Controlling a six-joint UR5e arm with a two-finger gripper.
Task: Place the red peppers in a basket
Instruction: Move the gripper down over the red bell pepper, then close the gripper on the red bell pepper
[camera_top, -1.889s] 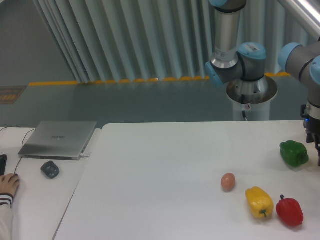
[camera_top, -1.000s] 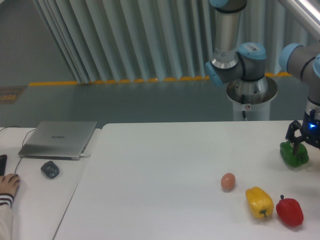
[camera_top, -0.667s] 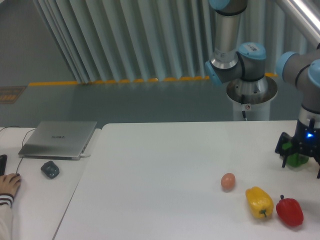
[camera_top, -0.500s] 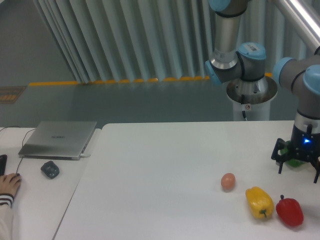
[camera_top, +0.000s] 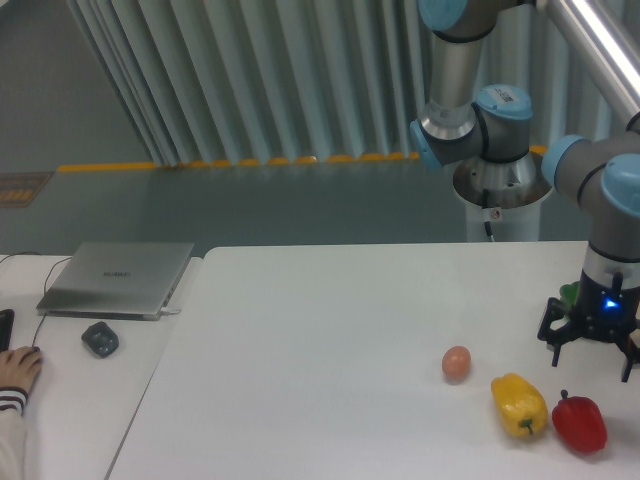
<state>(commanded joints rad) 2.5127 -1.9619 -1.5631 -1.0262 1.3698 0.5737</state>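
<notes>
The red pepper (camera_top: 580, 423) lies near the front right corner of the white table (camera_top: 330, 330), glossy, with a short dark stem pointing up. My gripper (camera_top: 592, 360) hangs just above and slightly behind it, fingers spread open and pointing down, nothing between them. No basket shows in this view.
A yellow pepper (camera_top: 519, 404) lies just left of the red one, and a brown egg (camera_top: 456, 364) left of that. The green pepper (camera_top: 572, 296) is mostly hidden behind my gripper. A laptop (camera_top: 118, 278), a mouse (camera_top: 99, 339) and a person's hand (camera_top: 17, 371) are on the left.
My gripper has come in from the right edge, passed over the green pepper and dropped forward and left toward the red pepper. The peppers and egg have not moved.
</notes>
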